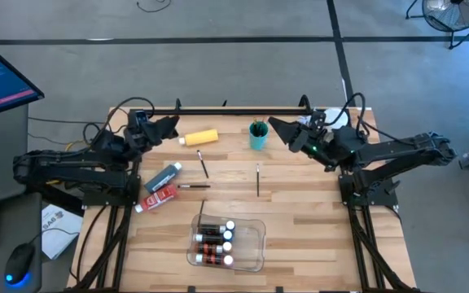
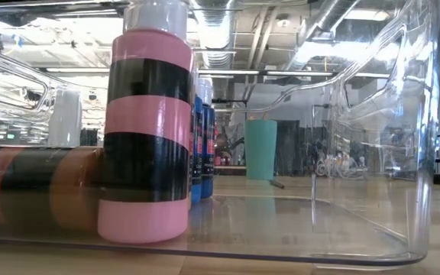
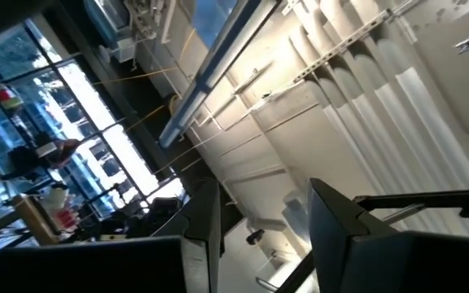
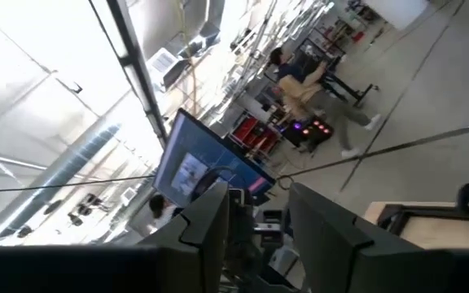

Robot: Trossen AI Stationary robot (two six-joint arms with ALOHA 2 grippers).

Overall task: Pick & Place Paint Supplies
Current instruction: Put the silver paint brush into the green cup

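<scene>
On the wooden surface a clear tray near the front edge holds four small bottles standing in a row, white caps up, with more bottles lying to their left. In the low view one pink-and-black banded bottle fills the foreground inside the tray. A yellow bottle lies near the back edge, just right of the left pincer. A blue tube and a red tube lie side by side at the left. Three thin brushes lie loose mid-surface: one below the yellow bottle, one beside the tubes, one below the teal cup, which holds more brushes. The right pincer hangs just right of the cup. Both pincers point up off the surface, fingers set a narrow gap apart, holding nothing.
</scene>
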